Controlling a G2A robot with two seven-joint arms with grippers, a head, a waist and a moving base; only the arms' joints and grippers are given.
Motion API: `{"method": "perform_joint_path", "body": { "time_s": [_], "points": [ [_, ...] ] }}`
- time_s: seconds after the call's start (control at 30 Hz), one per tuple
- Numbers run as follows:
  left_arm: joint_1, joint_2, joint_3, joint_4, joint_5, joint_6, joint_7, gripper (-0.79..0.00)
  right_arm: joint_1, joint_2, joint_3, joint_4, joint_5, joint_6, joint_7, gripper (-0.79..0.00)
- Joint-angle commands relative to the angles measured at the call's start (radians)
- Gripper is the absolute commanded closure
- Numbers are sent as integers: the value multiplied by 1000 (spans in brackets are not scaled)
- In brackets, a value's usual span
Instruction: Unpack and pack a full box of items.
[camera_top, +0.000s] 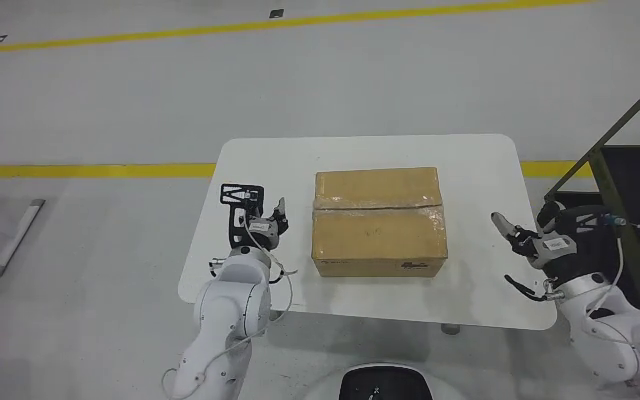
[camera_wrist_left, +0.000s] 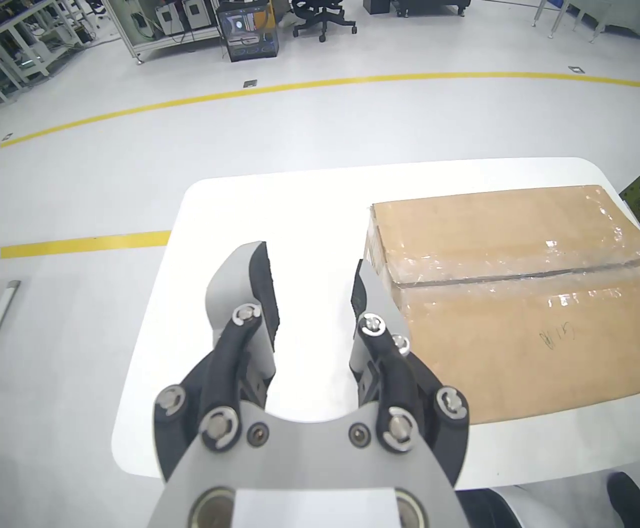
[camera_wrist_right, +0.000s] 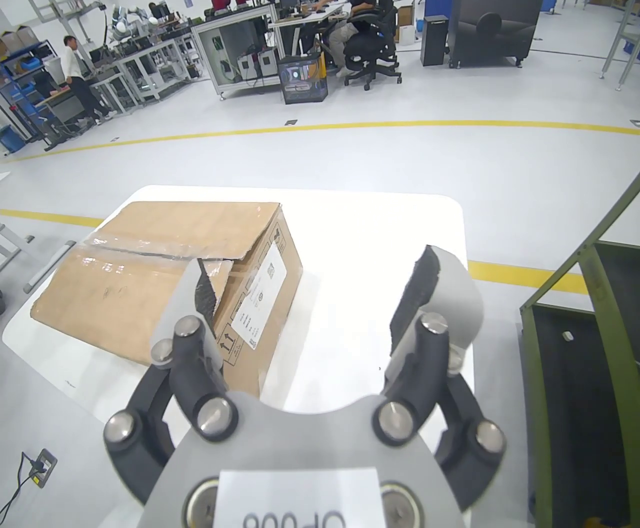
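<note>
A brown cardboard box (camera_top: 379, 221) lies in the middle of the white table (camera_top: 470, 160), its top flaps down and its seam covered with clear tape. My left gripper (camera_top: 262, 208) hovers over the table just left of the box (camera_wrist_left: 500, 300), open with nothing between its fingers (camera_wrist_left: 260, 280). My right gripper (camera_top: 512, 255) sits near the table's right edge, well apart from the box (camera_wrist_right: 165, 280), and stands open and empty. One top flap corner near the labelled end looks slightly lifted in the right wrist view.
A dark green metal bin (camera_wrist_right: 580, 380) stands off the table's right side, close to the right arm (camera_top: 590, 300). Yellow floor lines run behind the table. Bare tabletop lies on both sides of the box.
</note>
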Motion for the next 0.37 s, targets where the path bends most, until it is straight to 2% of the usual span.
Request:
{"method": "perform_joint_path", "body": {
  "time_s": [0.0, 0.33],
  "points": [
    [0, 0, 0, 0, 0, 0, 0, -341, 0, 0, 0, 0, 0, 0, 0, -769],
    [0, 0, 0, 0, 0, 0, 0, -341, 0, 0, 0, 0, 0, 0, 0, -784]
  ]
}}
